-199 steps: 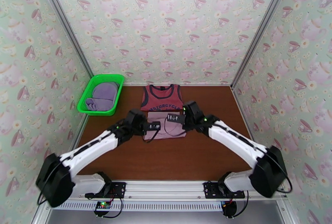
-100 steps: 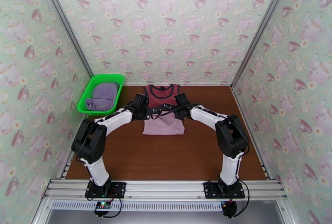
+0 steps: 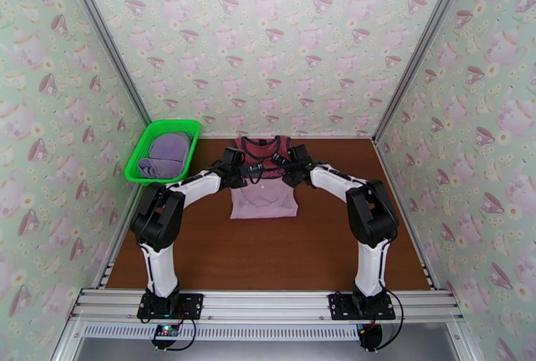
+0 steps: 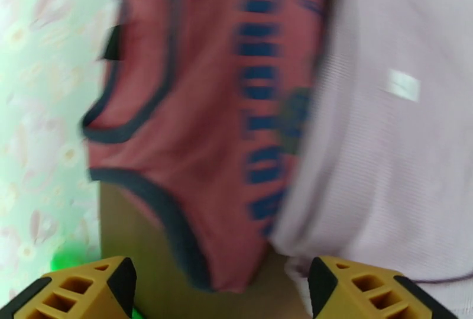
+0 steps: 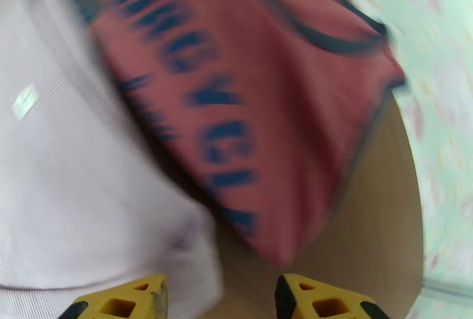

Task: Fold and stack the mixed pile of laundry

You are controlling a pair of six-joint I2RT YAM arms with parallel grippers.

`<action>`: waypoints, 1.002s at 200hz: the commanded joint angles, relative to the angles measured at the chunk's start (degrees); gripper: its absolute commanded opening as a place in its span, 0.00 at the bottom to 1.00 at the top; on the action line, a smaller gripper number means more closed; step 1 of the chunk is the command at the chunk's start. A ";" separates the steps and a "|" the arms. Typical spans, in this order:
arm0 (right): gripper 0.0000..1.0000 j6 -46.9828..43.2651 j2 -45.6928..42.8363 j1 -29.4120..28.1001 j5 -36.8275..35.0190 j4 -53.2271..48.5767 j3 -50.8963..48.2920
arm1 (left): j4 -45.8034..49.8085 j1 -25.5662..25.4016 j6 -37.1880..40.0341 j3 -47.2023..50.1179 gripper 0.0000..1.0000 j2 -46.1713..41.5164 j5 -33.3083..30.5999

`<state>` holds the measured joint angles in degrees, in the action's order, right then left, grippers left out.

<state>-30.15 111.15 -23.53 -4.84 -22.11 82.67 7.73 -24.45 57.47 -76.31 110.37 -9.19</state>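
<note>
The brown table [image 3: 268,255] lies bare in front of and to the right of the red tank top [image 3: 262,149], which sits by the back edge. A pale pink shirt [image 3: 264,200] overlaps its hem. A green basket [image 3: 149,133] holding a purple shirt [image 3: 167,151] stands to its left. The left gripper [image 3: 251,171] and right gripper [image 3: 280,169] have moved farther back to its hem, fingers apart and empty.

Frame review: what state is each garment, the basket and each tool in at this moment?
red tank top: lying print-up at the table's far edge, slightly rumpled.
pale pink shirt: folded into a flat rectangle, its far edge meeting the tank top.
lavender garment: bunched inside the basket.
green basket: upright, at the table's far-left corner.
left tool: open, empty.
right tool: open, empty.
</note>
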 commanded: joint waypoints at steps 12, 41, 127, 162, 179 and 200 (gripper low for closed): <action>0.56 21.98 -7.68 1.64 4.44 -11.24 4.65 | 10.79 0.31 -25.26 -7.43 0.84 -9.21 -9.51; 0.53 33.79 -10.29 1.71 12.50 -13.44 -2.04 | 32.27 0.36 -50.50 -10.10 0.87 -12.27 -1.22; 0.58 55.07 -8.56 1.38 18.83 -2.40 -16.61 | 27.02 1.45 -74.43 8.15 1.00 -10.09 16.65; 0.59 57.15 -3.55 0.82 21.72 2.42 -17.59 | 23.42 1.42 -75.29 8.37 0.99 -5.95 19.52; 0.58 57.77 -1.05 0.16 22.54 3.76 -17.12 | 21.80 1.33 -75.40 8.20 0.96 -4.37 20.93; 0.56 58.50 1.24 -0.46 22.94 5.08 -16.74 | 20.69 0.85 -75.23 7.34 0.92 -1.84 22.40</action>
<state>25.87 108.31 -22.48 15.51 -20.82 66.02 31.38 -23.33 -16.73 -67.96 105.69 9.56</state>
